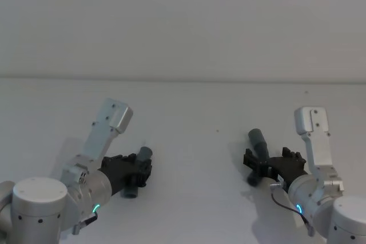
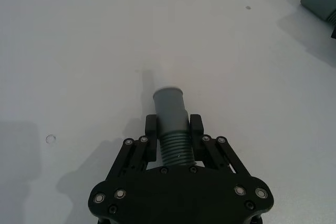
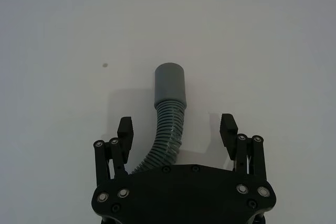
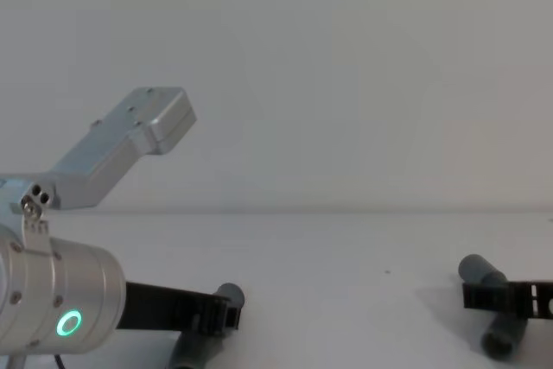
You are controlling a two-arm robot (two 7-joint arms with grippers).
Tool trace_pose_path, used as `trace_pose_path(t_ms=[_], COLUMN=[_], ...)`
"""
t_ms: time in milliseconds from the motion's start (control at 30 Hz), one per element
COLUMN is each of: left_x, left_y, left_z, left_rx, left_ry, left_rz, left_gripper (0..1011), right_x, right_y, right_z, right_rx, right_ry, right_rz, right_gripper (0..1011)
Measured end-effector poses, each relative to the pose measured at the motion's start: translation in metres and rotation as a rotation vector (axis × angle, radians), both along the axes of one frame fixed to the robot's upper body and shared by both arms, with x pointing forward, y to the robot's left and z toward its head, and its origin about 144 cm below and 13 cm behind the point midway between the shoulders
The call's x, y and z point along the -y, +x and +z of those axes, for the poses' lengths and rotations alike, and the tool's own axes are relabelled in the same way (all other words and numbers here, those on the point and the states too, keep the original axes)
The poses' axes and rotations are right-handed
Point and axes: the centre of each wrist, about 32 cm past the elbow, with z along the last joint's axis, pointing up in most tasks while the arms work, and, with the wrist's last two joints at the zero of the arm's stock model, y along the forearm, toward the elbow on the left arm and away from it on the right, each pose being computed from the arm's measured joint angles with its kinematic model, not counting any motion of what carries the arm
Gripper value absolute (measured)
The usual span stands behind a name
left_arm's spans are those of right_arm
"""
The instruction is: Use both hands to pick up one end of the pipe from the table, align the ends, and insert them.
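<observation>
At the left of the table point(image 1: 200, 112), one end of the pipe point(image 2: 177, 148) sits pinched between the fingers of the left pincer point(image 2: 174, 125), its cuff point(image 2: 169, 103) poking out ahead. The other end point(image 3: 170, 82) lies well apart at the right, between the spread fingers of the right pincer point(image 3: 177, 126), touching neither.

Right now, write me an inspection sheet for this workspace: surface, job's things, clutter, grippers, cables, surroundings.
Surface: white table, matte, a few small dark specks.
Job's things: grey corrugated pipe; left cuff and right cuff well apart, not joined.
Clutter: nothing seen.
Grippers: left gripper shut on the pipe just behind the left cuff; right gripper open, fingers either side of the pipe, not touching it.
Cables: thin cable loop at the right arm's wrist.
Surroundings: plain pale wall behind the table.
</observation>
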Motion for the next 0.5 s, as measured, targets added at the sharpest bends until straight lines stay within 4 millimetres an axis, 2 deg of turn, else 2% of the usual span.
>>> trace_pose_path(t_ms=[367, 400, 500], left_x=[0.0000, 0.0000, 0.0000], left_y=[0.0000, 0.0000, 0.0000], left_z=[0.0000, 0.0000, 0.0000], left_rx=[0.000, 0.000, 0.000], left_ry=[0.000, 0.000, 0.000], left_rz=[0.000, 0.000, 0.000], left_gripper=[351, 351, 351], right_x=[0.0002, 0.0003, 0.0003], right_y=[0.0013, 0.0014, 0.0015], right_z=[-0.0016, -0.0017, -0.0020], right_rx=[0.004, 0.005, 0.005], right_ry=[-0.007, -0.008, -0.009], right_rz=[-0.002, -0.002, -0.002], right_gripper=[991, 945, 902])
